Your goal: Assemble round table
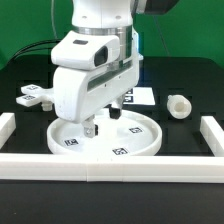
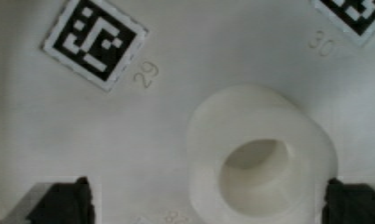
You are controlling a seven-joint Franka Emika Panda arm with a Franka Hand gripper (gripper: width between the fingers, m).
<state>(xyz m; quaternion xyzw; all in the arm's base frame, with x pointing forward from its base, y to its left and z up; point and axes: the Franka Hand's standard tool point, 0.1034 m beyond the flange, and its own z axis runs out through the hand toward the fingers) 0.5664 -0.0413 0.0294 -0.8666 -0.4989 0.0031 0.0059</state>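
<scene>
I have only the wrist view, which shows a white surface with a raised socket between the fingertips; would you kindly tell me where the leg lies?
Observer: The short cylindrical leg lies on its side on the table, apart from the round disc, toward the exterior view's right.
Operator: Thank you. And the foot piece?
Observer: The cross-shaped foot piece lies off the disc's rim, toward the exterior view's left.
Operator: Is anything else close by?
Observer: The marker board lies flat just behind the disc.
</scene>
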